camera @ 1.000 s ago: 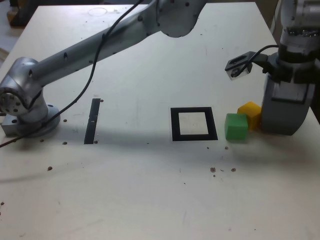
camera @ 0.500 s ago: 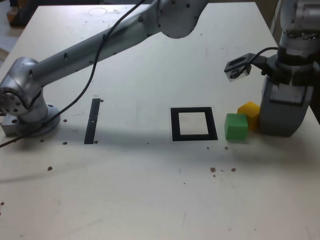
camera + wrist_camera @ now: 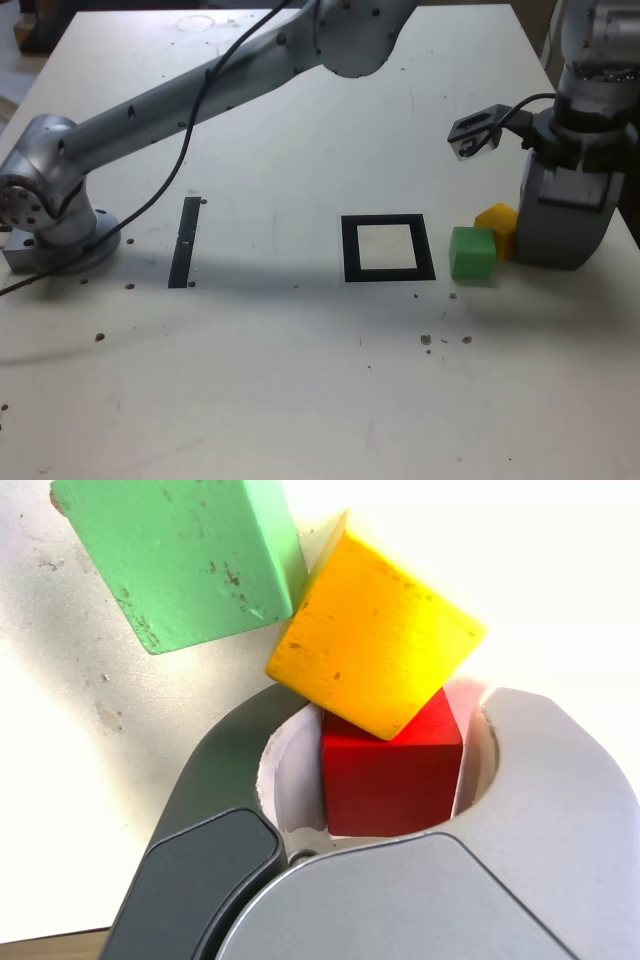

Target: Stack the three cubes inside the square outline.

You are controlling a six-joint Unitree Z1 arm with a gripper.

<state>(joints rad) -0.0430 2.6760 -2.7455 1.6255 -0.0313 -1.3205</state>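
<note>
Between our jaws: the gripper [image 3: 392, 770] is closed around the red cube [image 3: 392, 775], which sits low in the curved pocket, so we judge the grip secure for a lift.
Yellow cube [image 3: 375, 630]: flat on the desk, turned, right beside the red cube; it may shift when we rise.
Green cube [image 3: 472, 252]: flat on the desk [image 3: 300, 380], touching the yellow one at its 3 o'clock in the exterior view.
Square outline [image 3: 387, 248]: empty, just at 9 o'clock of the green cube; nothing stacked yet.
Black strip [image 3: 185, 242]: far off at 9 o'clock, irrelevant to us.
</note>
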